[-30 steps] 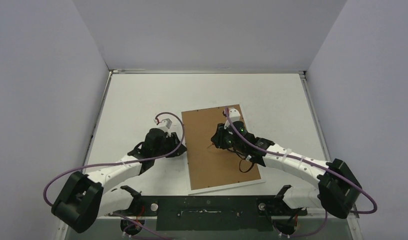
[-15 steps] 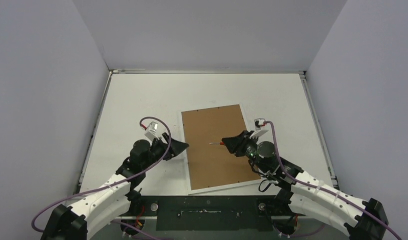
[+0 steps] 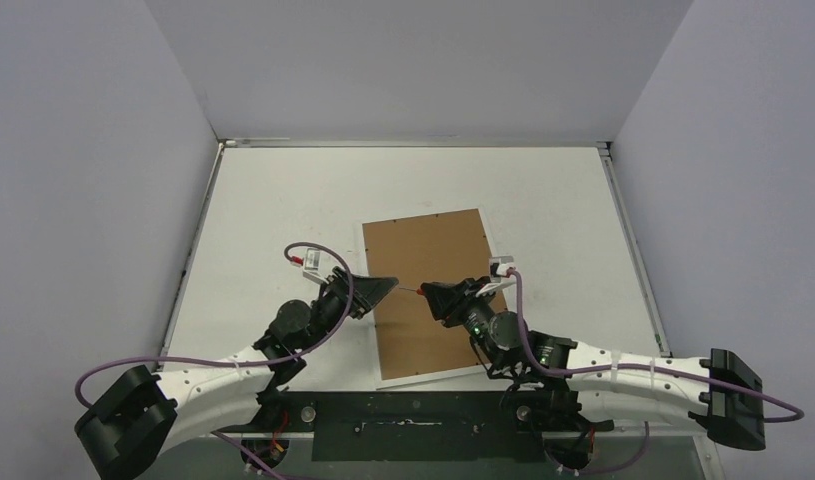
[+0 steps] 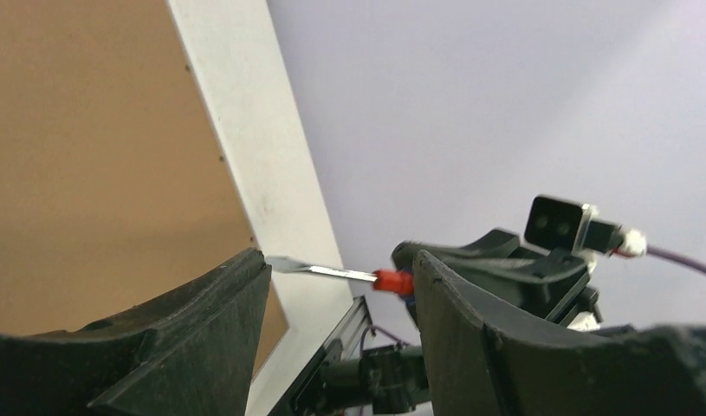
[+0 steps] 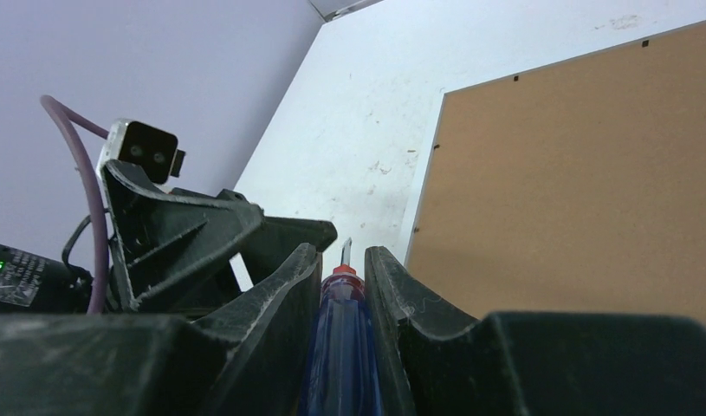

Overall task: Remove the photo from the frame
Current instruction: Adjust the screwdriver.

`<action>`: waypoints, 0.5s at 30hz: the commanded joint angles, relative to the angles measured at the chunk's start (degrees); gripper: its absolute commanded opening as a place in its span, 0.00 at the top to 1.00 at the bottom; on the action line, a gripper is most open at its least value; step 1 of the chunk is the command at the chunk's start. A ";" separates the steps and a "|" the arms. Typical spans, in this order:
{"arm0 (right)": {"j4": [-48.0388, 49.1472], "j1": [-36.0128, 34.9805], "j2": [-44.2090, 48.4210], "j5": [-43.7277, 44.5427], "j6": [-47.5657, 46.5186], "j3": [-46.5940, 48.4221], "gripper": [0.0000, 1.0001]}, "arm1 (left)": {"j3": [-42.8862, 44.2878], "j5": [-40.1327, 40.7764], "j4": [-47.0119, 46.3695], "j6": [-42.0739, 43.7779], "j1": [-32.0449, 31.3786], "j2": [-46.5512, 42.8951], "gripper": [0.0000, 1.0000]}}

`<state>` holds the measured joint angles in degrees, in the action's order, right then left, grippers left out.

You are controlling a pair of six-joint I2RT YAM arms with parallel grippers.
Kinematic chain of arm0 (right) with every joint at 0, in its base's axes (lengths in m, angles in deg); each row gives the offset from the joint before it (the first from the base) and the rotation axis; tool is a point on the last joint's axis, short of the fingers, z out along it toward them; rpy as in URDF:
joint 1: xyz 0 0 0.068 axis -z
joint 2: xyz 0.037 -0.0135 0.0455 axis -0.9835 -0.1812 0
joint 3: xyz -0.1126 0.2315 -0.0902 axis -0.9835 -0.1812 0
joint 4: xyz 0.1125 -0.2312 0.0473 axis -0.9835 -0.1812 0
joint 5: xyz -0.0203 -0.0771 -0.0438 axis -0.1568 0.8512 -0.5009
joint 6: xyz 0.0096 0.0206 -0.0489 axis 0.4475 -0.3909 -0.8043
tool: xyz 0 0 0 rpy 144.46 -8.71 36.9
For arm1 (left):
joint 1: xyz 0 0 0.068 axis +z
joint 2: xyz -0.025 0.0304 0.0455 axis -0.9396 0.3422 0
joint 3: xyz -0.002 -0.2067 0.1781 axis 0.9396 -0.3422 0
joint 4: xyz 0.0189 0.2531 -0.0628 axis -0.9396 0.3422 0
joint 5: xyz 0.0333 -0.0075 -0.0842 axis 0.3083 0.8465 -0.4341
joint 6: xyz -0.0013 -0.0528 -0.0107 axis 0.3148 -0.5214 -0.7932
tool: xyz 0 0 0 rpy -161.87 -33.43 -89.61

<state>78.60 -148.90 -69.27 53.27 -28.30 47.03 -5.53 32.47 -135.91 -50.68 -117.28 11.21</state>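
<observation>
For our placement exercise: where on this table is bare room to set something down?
Free: the table strip between frame and back wall, and the stretch from frame to right wall. Crowded: the frame's left edge, where left gripper and right gripper meet, and the near edge by the arm bases.

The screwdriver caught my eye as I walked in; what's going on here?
The right gripper holds a red-and-blue screwdriver by its handle. The blade points at the open left gripper facing it, which looks like a handover. Both hang above the frame, which lies back up with its brown backing in place.
</observation>
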 commanded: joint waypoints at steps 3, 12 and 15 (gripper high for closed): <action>12.10 -3.34 -3.87 9.10 -4.32 2.62 1.00 | 0.11 6.28 -11.63 -3.97 -0.67 1.72 0.40; 16.83 -4.22 -6.36 10.75 -6.74 3.19 1.00 | 0.53 8.95 -4.12 -8.26 -1.52 -1.25 0.34; 19.34 -4.22 -7.36 9.93 -7.08 3.32 1.00 | 1.46 8.66 -3.48 -9.36 -1.58 -0.32 0.32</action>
<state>90.60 -152.77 -75.54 62.25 -33.96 47.49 -5.55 39.94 -139.94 -57.52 -118.44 10.73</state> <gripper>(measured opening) 0.236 0.668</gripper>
